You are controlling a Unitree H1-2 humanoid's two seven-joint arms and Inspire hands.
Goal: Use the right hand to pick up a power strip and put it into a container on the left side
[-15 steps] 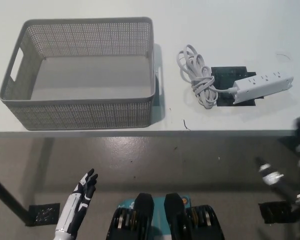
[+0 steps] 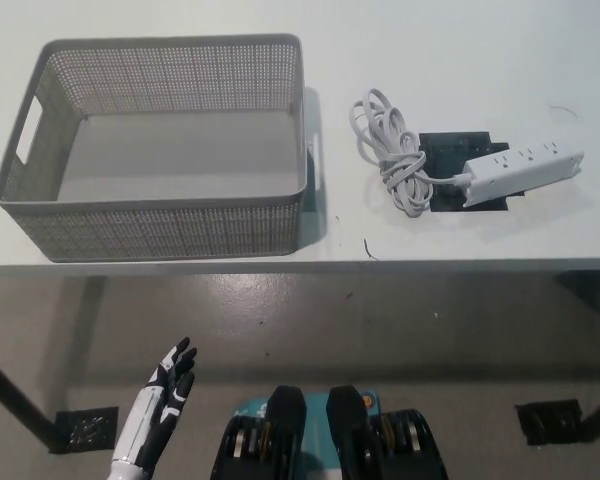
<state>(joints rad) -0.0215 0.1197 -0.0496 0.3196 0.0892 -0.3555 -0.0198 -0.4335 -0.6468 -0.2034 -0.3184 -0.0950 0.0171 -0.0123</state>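
Power strip (image 2: 525, 168) lies untouched on the worktop (image 2: 460, 60), the container (image 2: 160, 215) holds nothing, your right hand is unseen, and left hand (image 2: 165, 385) idles low, fingers spread.

The right robot hand was wholly outside the head view, so its pose could not be judged. The left robot hand (image 2: 165, 392), low at the lower left with fingers spread, was cut off at the bottom edge just below its wrist, hiding the arm behind it. Well above and to the right of that robot hand, the black patch (image 2: 458, 150) on the desk (image 2: 460, 60) lay partly hidden under the power strip (image 2: 525, 170), the strip's socket details were too small to read, and the desk ran past the top and both sides.
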